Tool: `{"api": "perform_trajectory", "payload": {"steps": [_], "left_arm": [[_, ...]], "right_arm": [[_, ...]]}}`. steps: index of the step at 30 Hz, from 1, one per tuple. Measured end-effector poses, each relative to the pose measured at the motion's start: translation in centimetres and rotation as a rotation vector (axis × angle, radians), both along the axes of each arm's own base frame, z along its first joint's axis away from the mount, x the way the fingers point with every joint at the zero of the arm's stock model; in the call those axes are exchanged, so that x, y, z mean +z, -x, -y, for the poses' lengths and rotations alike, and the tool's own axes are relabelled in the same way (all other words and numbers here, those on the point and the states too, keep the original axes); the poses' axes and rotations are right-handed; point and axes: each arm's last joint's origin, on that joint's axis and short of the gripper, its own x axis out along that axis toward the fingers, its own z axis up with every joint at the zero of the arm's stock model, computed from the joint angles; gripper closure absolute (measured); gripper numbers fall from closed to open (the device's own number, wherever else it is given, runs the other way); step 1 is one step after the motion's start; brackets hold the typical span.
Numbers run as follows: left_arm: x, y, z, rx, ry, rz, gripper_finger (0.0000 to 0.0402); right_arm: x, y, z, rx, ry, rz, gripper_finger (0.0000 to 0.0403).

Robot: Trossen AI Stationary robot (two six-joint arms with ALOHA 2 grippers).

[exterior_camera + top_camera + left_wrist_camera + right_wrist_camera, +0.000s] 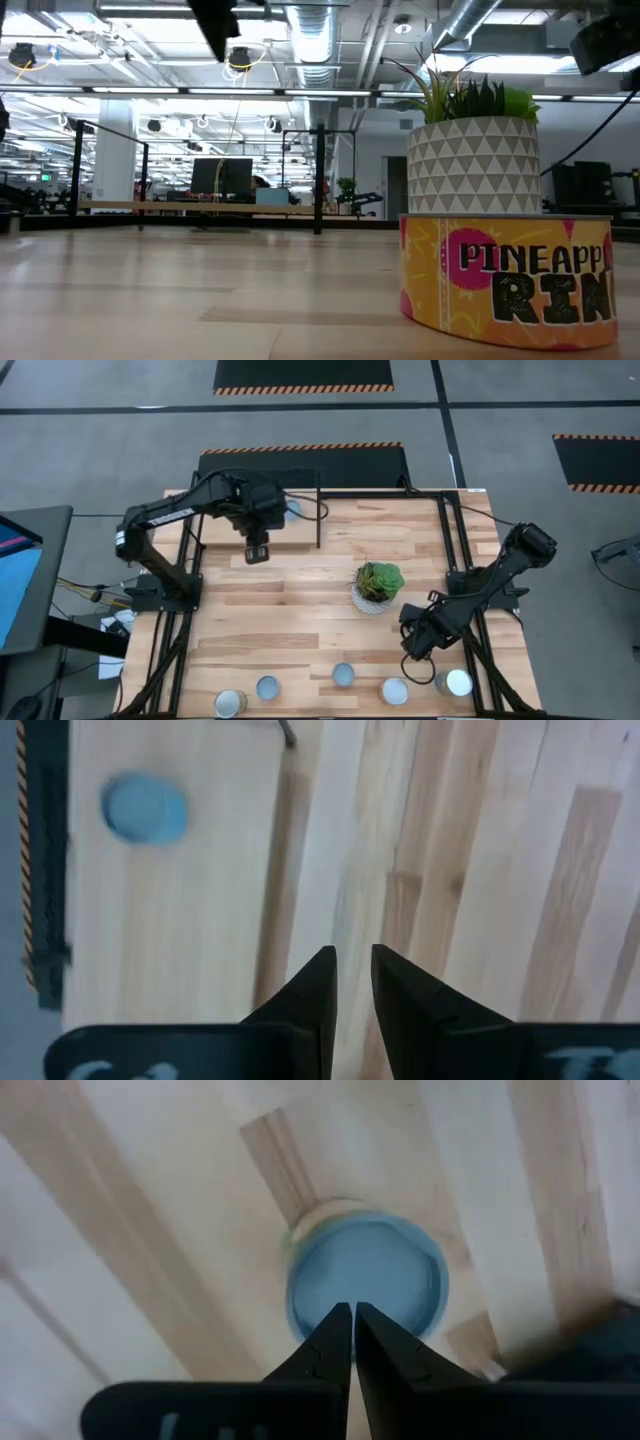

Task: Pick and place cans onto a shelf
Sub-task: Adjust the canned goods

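Note:
The shelf (300,535) stands at the table's far edge, left of centre. One can with a pale-blue top (291,510) (145,808) stands upright on it. My left gripper (257,553) (353,952) hangs over the tabletop just in front of the shelf. It points down, its fingers a narrow gap apart with nothing between them. Several cans (343,675) stand upright along the near edge. My right gripper (412,650) (354,1308) is shut and points down above the table by the right-hand cans. A blue-topped can (365,1280) shows below its tips.
A green plant in a white patterned pot (377,586) (470,160) stands right of centre, between the two arms. A can with an orange pineapple label (505,275) stands close to the low camera. Black frame bars (452,550) run along the table's sides.

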Motion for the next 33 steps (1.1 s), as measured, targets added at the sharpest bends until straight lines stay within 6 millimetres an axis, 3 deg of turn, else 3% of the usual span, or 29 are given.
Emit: {"api": "perform_trajectory", "payload": {"steps": [7, 13, 17, 21, 27, 33], "left_arm": [[-1.5, 1.7, 0.8, 0.059, 0.003, -0.029, 0.0347], [-1.7, 1.5, 1.1, 0.044, -0.005, 0.003, 0.0347], [-1.6, 1.1, 1.0, 0.023, -0.019, 0.036, 0.0347], [-1.6, 1.1, 0.9, 0.025, -0.030, 0.043, 0.0347], [-1.7, 1.2, 1.0, 0.024, -0.035, 0.028, 0.0347], [-1.7, 1.4, 1.0, 0.023, -0.032, 0.008, 0.0347]], "right_arm": [[-1.7, -0.3, 0.0, -0.018, 0.044, -0.048, 0.0372], [-3.2, -2.8, -0.5, 0.126, -0.010, -0.014, 0.0396], [-1.0, -6.9, -1.2, 0.299, -0.011, 0.179, 0.0393], [3.6, -9.0, -1.8, 0.453, -0.013, 0.376, 0.0396], [6.1, -6.2, -2.6, 0.406, 0.038, 0.328, 0.0394], [5.6, -1.4, -4.5, 0.200, -0.057, 0.020, 0.0396]]}}
